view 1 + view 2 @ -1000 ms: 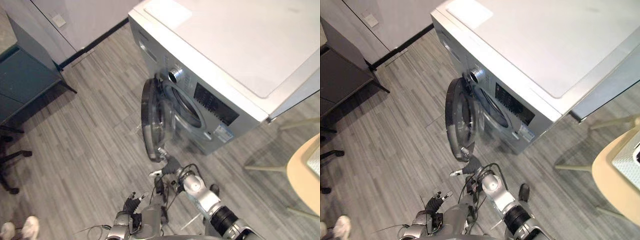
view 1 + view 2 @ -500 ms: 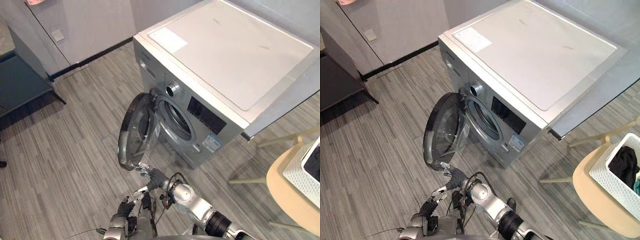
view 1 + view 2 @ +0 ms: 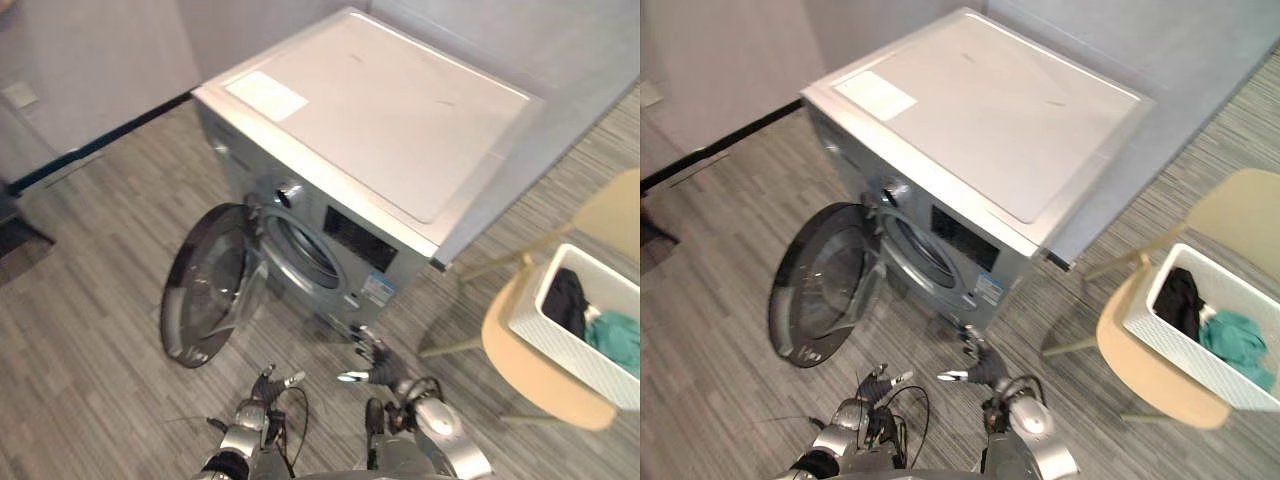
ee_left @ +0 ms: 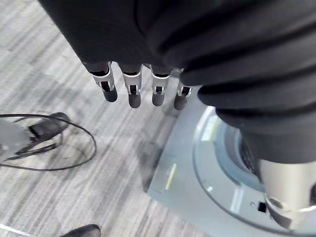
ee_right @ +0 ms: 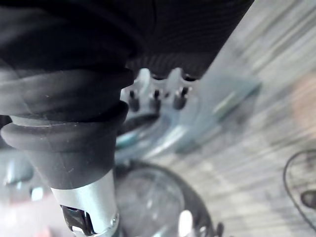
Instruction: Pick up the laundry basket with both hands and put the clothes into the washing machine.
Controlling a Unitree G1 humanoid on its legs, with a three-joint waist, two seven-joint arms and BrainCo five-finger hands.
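Laundry basket (image 3: 1145,295) sits on chair (image 3: 1160,382) right of washing machine (image 3: 380,110), dark and teal clothes (image 3: 1237,340) inside, well apart from both hands. Left robot hand (image 3: 268,385) and right robot hand (image 3: 375,365) hang low over floor near open door (image 3: 210,285), fingers loose and straight, holding nothing.

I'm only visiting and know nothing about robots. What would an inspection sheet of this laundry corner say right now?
Surface: grey plank floor.
Job's things: white laundry basket on a beige chair, holding a black garment and a teal garment; washing machine with its door swung open.
Clutter: nothing seen.
Hands: left hand and right hand open, empty, low before the machine.
Cables: thin black cable looping beside the hands.
Surroundings: pale wall with dark skirting.
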